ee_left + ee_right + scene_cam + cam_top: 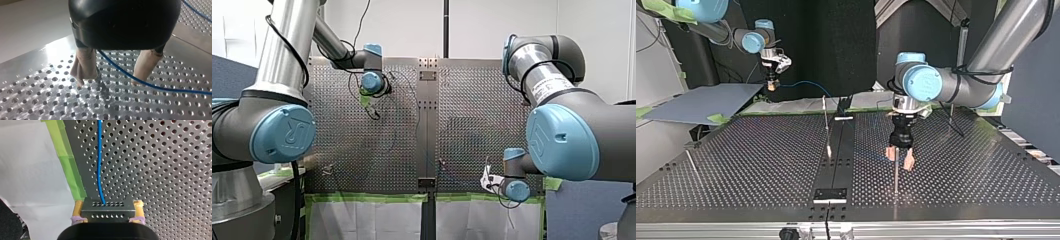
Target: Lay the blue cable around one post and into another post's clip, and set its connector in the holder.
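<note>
My right gripper (108, 208) is shut on the grey metal connector (107, 211), tan pads on both its sides. The blue cable (99, 165) runs straight ahead from it over the perforated plate. At the top view's back left, that right gripper (771, 85) hangs above the table's far edge with the cable (803, 83) trailing toward the middle. My left gripper (107, 81) is open, its beige pads just above the plate, and the cable (150, 85) passes loosely between them. A thin post (896, 175) stands right by the left gripper (901, 158).
Another post (826, 125) rises beside the dark centre strip, with a black block (831, 194) at the strip's near end in the top view. Thin posts stand at that view's left (691, 161) and back right (951, 116). Green tape (71, 170) lines the plate's edge.
</note>
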You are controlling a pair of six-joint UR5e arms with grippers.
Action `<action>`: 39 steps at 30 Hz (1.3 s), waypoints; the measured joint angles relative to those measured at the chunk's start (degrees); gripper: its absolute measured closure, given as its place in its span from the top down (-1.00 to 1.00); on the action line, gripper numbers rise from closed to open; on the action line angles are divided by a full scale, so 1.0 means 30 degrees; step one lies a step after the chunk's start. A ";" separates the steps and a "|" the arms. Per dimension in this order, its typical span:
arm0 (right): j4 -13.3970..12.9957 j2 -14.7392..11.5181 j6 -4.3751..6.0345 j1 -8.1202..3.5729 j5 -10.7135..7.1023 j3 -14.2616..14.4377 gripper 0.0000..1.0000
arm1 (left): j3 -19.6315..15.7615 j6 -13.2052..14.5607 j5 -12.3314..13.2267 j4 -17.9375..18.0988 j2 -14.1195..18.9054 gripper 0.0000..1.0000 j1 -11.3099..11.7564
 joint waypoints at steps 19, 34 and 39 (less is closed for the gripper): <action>-0.0511 -0.0001 -0.0251 0.0439 0.0001 0.0008 -1.00 | 0.0020 -0.3235 -0.0202 -0.1838 0.0487 1.00 0.0354; -0.0468 0.0004 -0.0593 0.0877 0.0038 0.0015 -1.00 | -0.0123 -0.5399 0.0112 -0.1921 0.0412 1.00 0.0380; -0.0467 0.0002 -0.0589 0.0935 0.0046 0.0021 -1.00 | -0.0718 -0.6197 -0.0059 -0.1475 0.0296 1.00 0.0438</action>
